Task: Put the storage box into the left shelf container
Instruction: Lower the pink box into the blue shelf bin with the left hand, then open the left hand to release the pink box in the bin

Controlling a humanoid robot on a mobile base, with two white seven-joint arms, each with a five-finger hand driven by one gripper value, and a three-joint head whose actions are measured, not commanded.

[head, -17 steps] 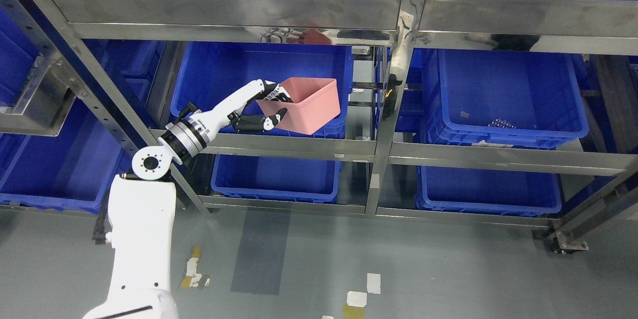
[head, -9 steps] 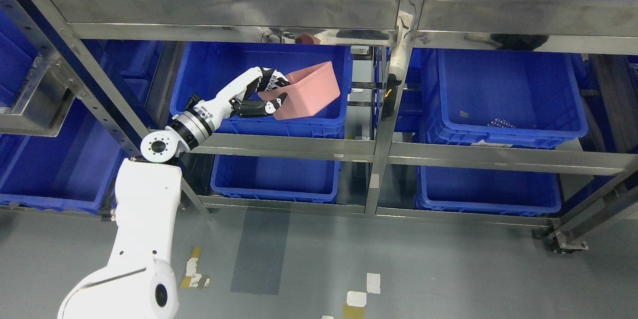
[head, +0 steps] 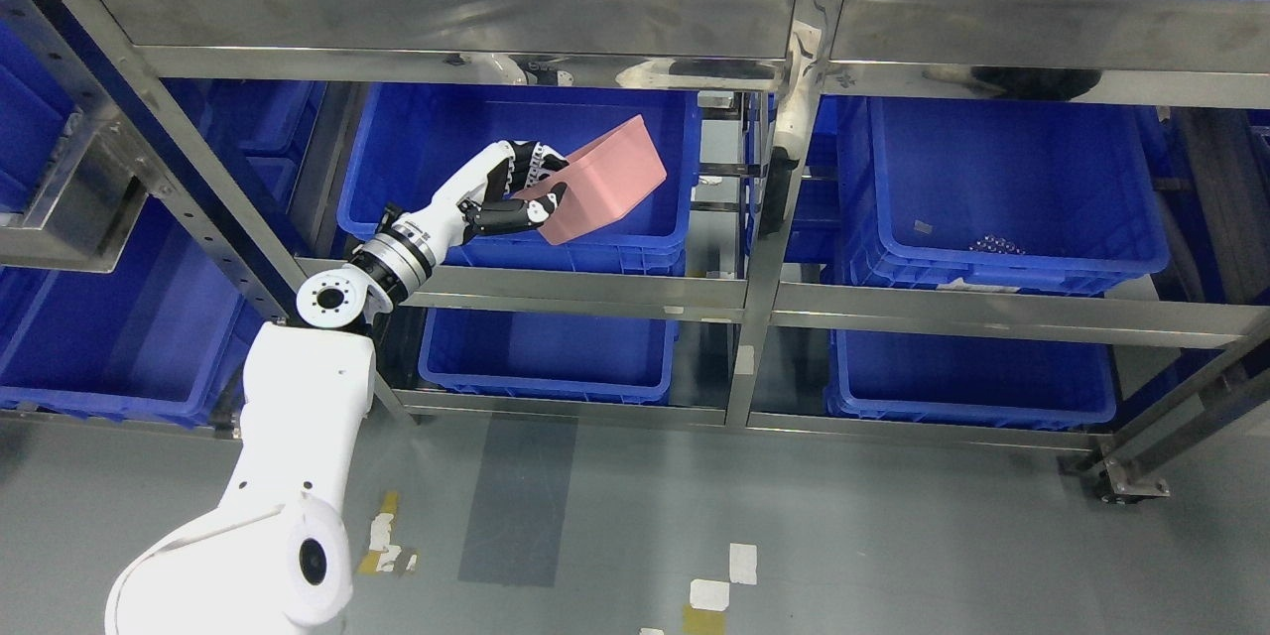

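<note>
Head view, landmark: the big blue plastic bin (head: pixel 417 159) on the middle level of the shiny metal shelf (head: pixel 446 15), left side.
Box: one small pink plastic storage box (head: pixel 605 181) is up in the air over the right half of that bin, tipped hard, its open top turned away.
Left hand: the white and black left hand (head: pixel 516 193) reaches in over the bin's front wall and pinches the box's near edge, fingers (head: pixel 531 162) on top, thumb below.
Right hand: not to be seen.
How the box will handle: I think it is light and stiff, as one hand lifts it by one edge. The smooth sides may be slippery, so the rim is the best place to hold.
Risk: tipped like this, it may land on its side in the bin.
Count: one pink box, one robot arm, two blue bins on the middle level, two on the level below the landmark bin, more at the edges.
Right bin: the middle blue bin right of the landmark (head: pixel 1002 189) has a few tiny bits inside.
</note>
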